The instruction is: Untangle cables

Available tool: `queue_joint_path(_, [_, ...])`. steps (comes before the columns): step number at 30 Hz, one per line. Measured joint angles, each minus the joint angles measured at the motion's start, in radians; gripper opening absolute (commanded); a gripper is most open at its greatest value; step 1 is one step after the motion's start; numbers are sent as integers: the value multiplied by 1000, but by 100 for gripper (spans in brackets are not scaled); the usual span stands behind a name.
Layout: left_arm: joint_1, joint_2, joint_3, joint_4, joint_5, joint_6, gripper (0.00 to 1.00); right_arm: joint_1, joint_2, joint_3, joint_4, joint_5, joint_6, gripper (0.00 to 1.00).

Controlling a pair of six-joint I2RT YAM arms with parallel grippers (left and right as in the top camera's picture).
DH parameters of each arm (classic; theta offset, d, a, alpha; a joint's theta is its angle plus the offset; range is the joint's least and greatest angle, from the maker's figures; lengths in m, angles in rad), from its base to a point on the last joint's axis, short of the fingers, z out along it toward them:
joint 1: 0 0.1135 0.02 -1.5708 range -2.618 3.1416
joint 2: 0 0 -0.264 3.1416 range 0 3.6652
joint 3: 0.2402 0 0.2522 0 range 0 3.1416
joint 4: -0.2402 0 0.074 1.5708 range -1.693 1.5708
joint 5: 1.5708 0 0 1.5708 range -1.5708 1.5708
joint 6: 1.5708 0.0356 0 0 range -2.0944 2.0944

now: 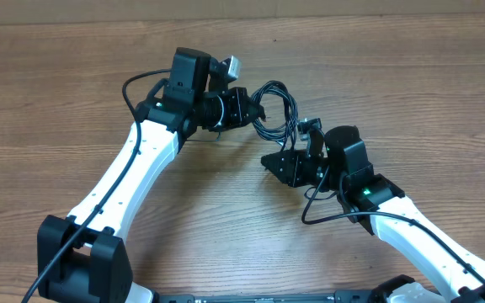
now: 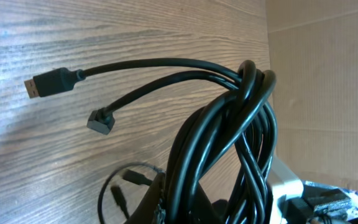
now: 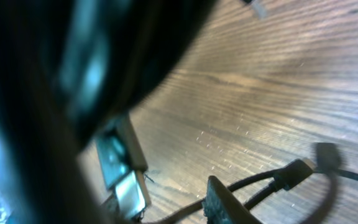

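Nearest the base, the right arm's fingers are sitting just beside the cables; its own view is blurring, so I cannot tell whether they are spread or gripping. Farther out, the cables are hanging in a looped black bundle, two plug ends sticking out over the counter. At the far side, the left arm's fingers are pressing together on that bundle.

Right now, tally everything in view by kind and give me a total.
grippers: 2 (left gripper, right gripper)
tangled bundle of black cables: 1
wooden table: 1
total: 4
The single cords inside the bundle cannot be counted.
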Motion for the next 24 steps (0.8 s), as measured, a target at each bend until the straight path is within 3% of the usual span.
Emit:
queue_joint_path(3, [0,0,0,-5,1,-7,4,0,0,0,26,16,-3,13])
queue_joint_path(4, [0,0,0,-5,0,-9,4,0,0,0,32,22,-5,4])
queue_joint_path(7, [0,0,0,-4,0,-10,4,1,0,0,32,29,-6,6])
queue_joint_path(9, [0,0,0,-5,0,-10,4,1,0,0,24,29,-7,29])
queue_joint_path(11, [0,0,0,-3,0,-10,4,1,0,1,-2,28,-8,42])
queue_joint_path(16, [10,0,0,3,-18,-9,4,1,0,3,-116,26,-10,63])
queue_joint_path(24, [68,0,0,-54,-50,6,4,1,-56,3,-219,-3,-24,87])
